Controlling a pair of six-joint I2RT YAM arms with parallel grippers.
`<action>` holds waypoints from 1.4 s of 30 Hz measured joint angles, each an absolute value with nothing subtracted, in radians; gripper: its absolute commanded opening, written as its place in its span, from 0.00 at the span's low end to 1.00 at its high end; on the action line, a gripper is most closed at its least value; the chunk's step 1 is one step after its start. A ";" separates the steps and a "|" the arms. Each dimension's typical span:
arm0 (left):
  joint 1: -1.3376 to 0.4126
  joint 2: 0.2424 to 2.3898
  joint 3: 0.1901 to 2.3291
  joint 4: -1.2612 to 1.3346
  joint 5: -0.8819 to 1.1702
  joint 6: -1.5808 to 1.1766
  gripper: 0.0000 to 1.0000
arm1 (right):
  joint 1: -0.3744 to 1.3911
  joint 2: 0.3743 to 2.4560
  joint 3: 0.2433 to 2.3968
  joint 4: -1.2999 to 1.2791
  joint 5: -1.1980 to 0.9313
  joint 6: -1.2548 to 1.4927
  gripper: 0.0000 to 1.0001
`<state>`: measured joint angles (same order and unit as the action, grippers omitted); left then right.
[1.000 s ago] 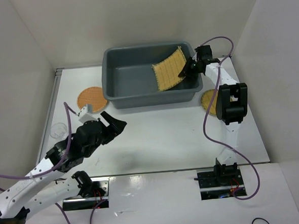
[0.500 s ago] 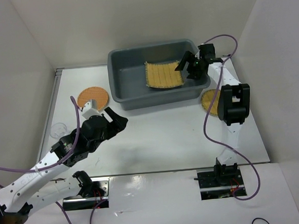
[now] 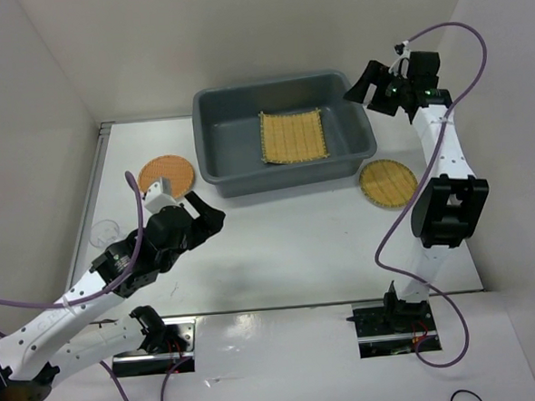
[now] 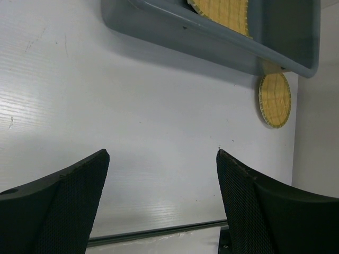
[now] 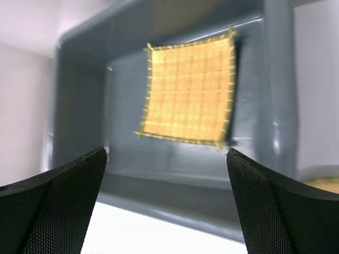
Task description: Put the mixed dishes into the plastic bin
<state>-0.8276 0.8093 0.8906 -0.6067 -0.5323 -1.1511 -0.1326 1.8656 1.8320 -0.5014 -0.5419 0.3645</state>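
Observation:
The dark grey plastic bin (image 3: 364,138) stands at the back middle of the table. The square tan mat (image 3: 292,135) lies flat on its floor, and also shows in the right wrist view (image 5: 189,100) and the left wrist view (image 4: 222,10). The orange-brown tray (image 3: 167,175) lies left of the bin. The yellow tray (image 3: 387,183) lies right of it, also in the left wrist view (image 4: 275,99). A clear glass (image 3: 103,233) stands faintly at the far left; I cannot make out a second. My right gripper (image 3: 365,85) is open and empty above the bin's right end. My left gripper (image 3: 205,218) is open and empty over bare table.
White walls close in the table on the left, back and right. The bin's near wall (image 4: 175,26) lies ahead of my left gripper (image 4: 162,153). The bin's wall (image 5: 175,182) lies just under my right gripper (image 5: 166,152). The table's front edge (image 4: 153,233) is close below.
My right gripper let go of the mat, which dropped flat into the bin, then rose and drew back to the right. The bin shifted slightly right. My left arm moved forward a little.

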 measured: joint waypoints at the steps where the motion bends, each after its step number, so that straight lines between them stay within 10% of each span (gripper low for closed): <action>1: -0.828 0.809 0.891 -0.610 -0.529 -1.151 0.89 | -0.133 1.845 1.832 -0.522 -0.529 0.317 0.98; 14: -0.828 0.687 0.855 -0.638 -0.445 -1.147 0.89 | -0.354 1.809 1.484 -0.663 -0.392 -0.119 0.98; 42: -0.820 0.572 0.791 -0.661 -0.353 -1.264 0.94 | -0.476 2.116 1.608 -0.666 -0.361 -0.354 0.98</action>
